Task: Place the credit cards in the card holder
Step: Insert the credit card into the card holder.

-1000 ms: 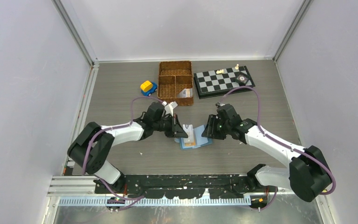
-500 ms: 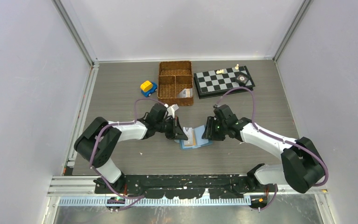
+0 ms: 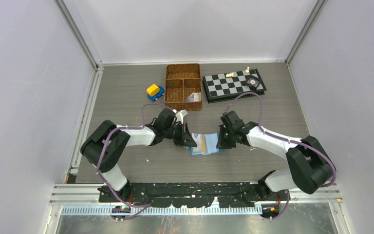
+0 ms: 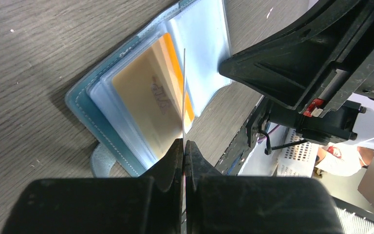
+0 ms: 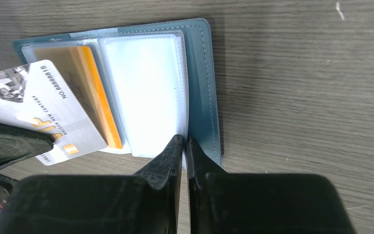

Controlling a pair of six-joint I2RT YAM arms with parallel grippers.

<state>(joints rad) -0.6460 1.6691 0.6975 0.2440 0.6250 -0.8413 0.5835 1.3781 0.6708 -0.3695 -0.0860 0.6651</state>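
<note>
The teal card holder (image 3: 205, 145) lies open on the table between my two grippers. In the left wrist view its cover (image 4: 85, 114) shows, with an orange-gold card (image 4: 146, 95) inside a clear pocket. My left gripper (image 4: 183, 142) is shut on a grey credit card (image 4: 183, 87), seen edge-on and standing over the pockets. The right wrist view shows that card's printed face (image 5: 44, 112) over the holder's left page. My right gripper (image 5: 185, 139) is shut on the near edge of the holder's right side (image 5: 202, 87), where the clear sleeve meets the cover.
A brown wicker divided basket (image 3: 182, 78) stands behind the holder, with a pale card (image 3: 191, 97) in one compartment. A folding chessboard (image 3: 233, 84) with a few pieces lies to its right. A small yellow and blue toy car (image 3: 154, 90) sits to its left.
My right gripper has turned and come down onto the holder's right edge. My left gripper has shifted slightly with the card, staying over the holder's left page.
</note>
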